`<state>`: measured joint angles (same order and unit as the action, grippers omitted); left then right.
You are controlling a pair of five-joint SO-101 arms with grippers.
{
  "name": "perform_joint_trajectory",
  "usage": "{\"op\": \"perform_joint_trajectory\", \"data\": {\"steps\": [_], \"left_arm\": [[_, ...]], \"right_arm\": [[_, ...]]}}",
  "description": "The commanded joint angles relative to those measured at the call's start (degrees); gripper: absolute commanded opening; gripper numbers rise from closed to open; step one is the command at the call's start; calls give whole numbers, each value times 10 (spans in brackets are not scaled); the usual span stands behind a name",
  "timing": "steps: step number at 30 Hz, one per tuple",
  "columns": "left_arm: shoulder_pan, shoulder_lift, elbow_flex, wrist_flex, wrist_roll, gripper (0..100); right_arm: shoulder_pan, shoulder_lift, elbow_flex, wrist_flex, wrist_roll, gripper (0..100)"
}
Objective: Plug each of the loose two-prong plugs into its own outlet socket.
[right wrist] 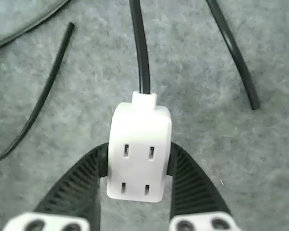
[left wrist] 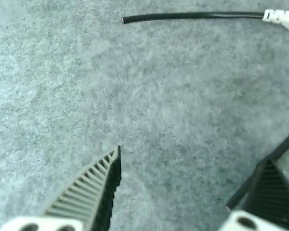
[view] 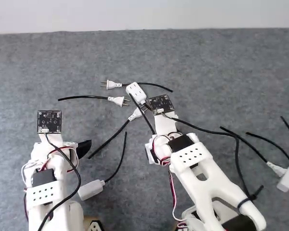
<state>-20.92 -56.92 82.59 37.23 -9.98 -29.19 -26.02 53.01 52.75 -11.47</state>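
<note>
left fingers (left wrist: pixel 94 187) spread wide over carpet (left wrist: pixel 135 106) | right fingers (right wrist: pixel 188 183) clamp outlet socket (right wrist: pixel 139 154) (black cord (right wrist: pixel 140 48) attached)

Outlet socket (right wrist: pixel 139 151): white plastic, smooth, slight gloss. Cable (right wrist: pixel 140 48): black sheath, smooth. Table cover (right wrist: pixel 241 159): grey cloth, matt, fuzzy. Right gripper (right wrist: pixel 138 150) fingers (right wrist: pixel 82 185): black ribbed plastic, matt

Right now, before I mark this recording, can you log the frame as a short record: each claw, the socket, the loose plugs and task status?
left claw: open, holding nothing, above the grey mat
right claw: shut on the outlet socket
outlet socket: white, all four visible slots empty
far plug: lying loose, prongs bare
near plug: lying loose, prongs bare
status: neither of these plugs is inserted yet
</note>
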Motion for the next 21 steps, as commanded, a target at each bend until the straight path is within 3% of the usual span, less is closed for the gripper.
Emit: {"op": "perform_joint_trajectory", "data": {"steps": [1,7,14,16,21], "left_arm": [[-2,4,-3,-18,2,400],[-1,4,-2,-18,2,400],[12,4,1,-21,2,400],[12,4,3,-30,2,400],[12,4,3,-30,2,400]], "right_arm": [[-4,8,-17,-26,-16,9],[-8,108,-7,-59,9,9],[-48,169,-84,39,12,12],[-50,161,-85,46,25,62],[-54,101,-83,73,27,301]]}}
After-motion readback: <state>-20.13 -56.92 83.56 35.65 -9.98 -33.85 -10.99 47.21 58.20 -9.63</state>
